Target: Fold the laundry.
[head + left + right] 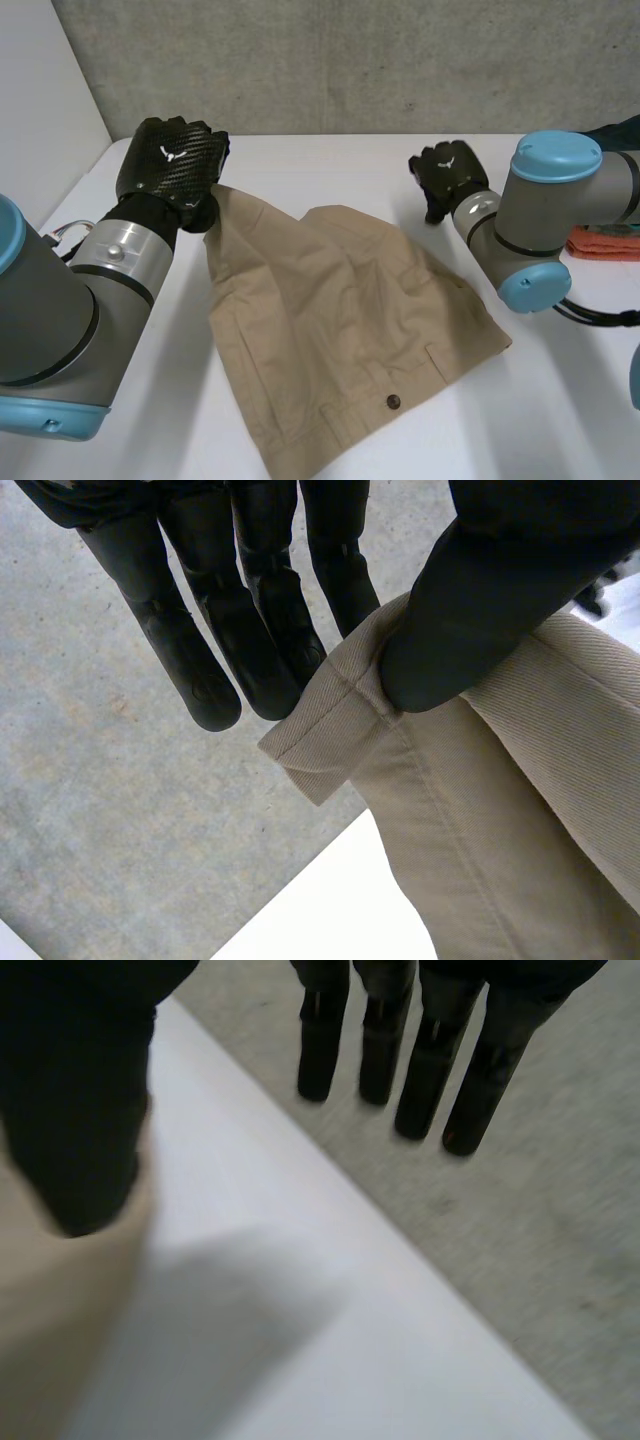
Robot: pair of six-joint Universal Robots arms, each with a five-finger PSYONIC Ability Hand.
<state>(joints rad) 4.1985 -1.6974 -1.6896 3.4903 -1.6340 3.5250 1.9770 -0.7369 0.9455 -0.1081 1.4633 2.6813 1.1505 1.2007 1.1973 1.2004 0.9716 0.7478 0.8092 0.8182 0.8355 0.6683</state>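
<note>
The left hand (172,160) pinches the shorts (340,320) at their far-left hem, raised. The right hand (450,175), fingers straight and empty, hovers just off their far-right edge.

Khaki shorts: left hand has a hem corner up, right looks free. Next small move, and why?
Probably bring the right hand to the nearest edge of the shorts and pinch it. The left hand pinches a hem corner between thumb and fingers, raised off the table; the right hand is open, holding nothing, and the cloth lies rumpled. Two grips would let it spread flat.
</note>
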